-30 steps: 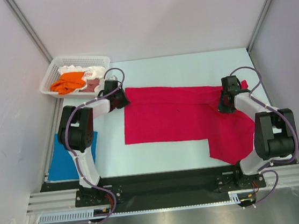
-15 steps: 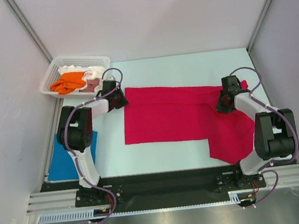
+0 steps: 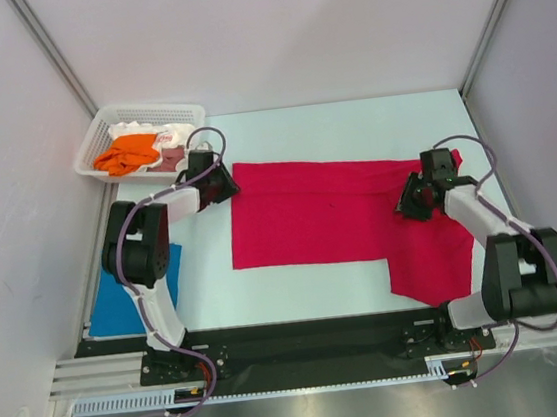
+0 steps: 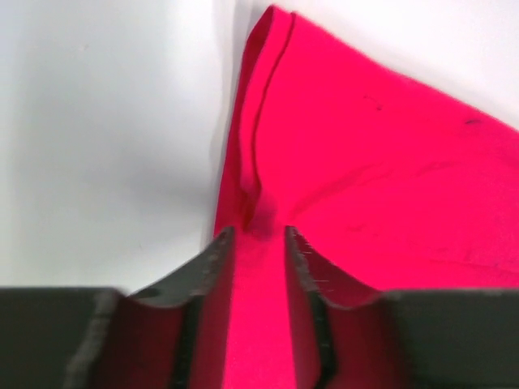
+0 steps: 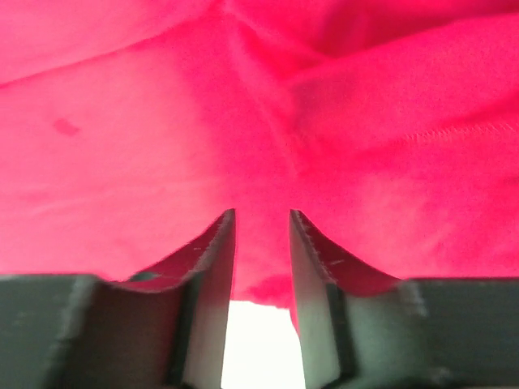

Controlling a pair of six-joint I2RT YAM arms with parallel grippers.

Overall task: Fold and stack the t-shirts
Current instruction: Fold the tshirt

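Left fingers [image 4: 216,261] are slightly apart with a narrow gap, clamping nothing. Red t-shirt [image 3: 309,215] shows through the gap, with a small pucker just ahead of the tips. Its hemmed edge runs away in front of them, and bare tabletop [image 4: 97,146] lies off to their left. Can't tell whether the tips touch the cloth.

Right fingers [image 5: 220,243] are also slightly apart and grip nothing. Red cloth is ahead of them and on both sides, with creases just past the tips. A strip of white tabletop shows low in the gap.

In the top view the red t-shirt lies spread on the tabletop between the two sets of fingers. The left fingers are at its far left corner and the right fingers are over its bunched right end. From there a flap hangs back toward the right arm's base.

Blue t-shirt [image 3: 107,311] lies flat well behind the left fingers, by that arm's base and partly hidden by the arm. White basket [image 3: 147,110] sits just beyond and left of the left fingers. It holds an orange t-shirt [image 3: 126,153], a pink one [image 3: 168,161] and a white one [image 3: 177,132], all crumpled.
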